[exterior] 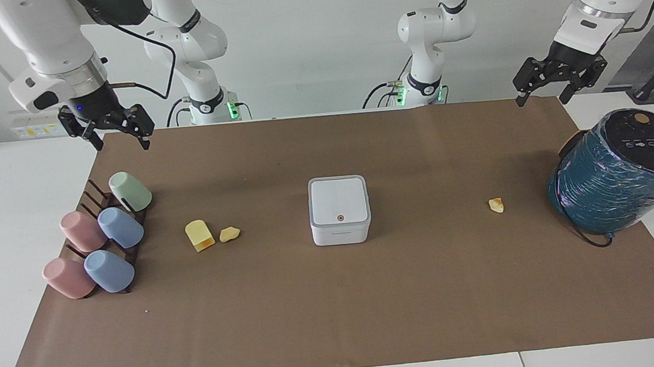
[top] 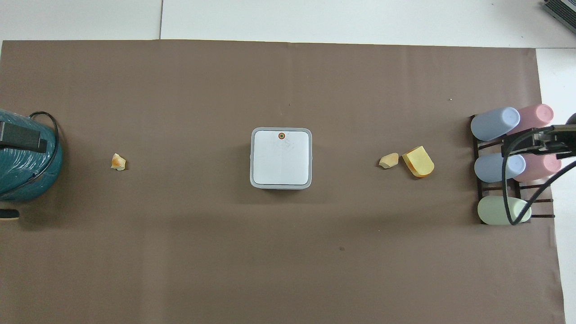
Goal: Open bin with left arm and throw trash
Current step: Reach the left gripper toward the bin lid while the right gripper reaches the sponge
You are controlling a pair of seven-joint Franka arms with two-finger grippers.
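So basically nothing's been done yet here. The bin (exterior: pixel 339 209) sits in the middle of the brown mat (exterior: pixel 338 322) with its lid flat down, little brown button (exterior: pixel 340 217) on the edge of the lid farther from the robots. All three bits of trash are lying on the mat: the pale yellow block (exterior: pixel 199 235) and an orange-yellow lump (exterior: pixel 229 234) just beside it toward the right arm's end, plus another small lump (exterior: pixel 496 205) well apart toward the left arm's end, near the big teal wrapped cylinder (exterior: pixel 618 175). The left gripper (exterior: pixel 547 91) hangs up over the robots' edge of the mat, fingers spread and holding nothing; the right gripper (exterior: pixel 120 138) is also up, over the mat's corner by the cup rack (exterior: pixel 105 224), fingers apart, empty. So everything's left: press or lift the lid with the left arm, then drop in three scraps. Surface is a white table (exterior: pixel 10 232) with the mat on it, pastel cups tipped on the rack, plain white wall in the background.
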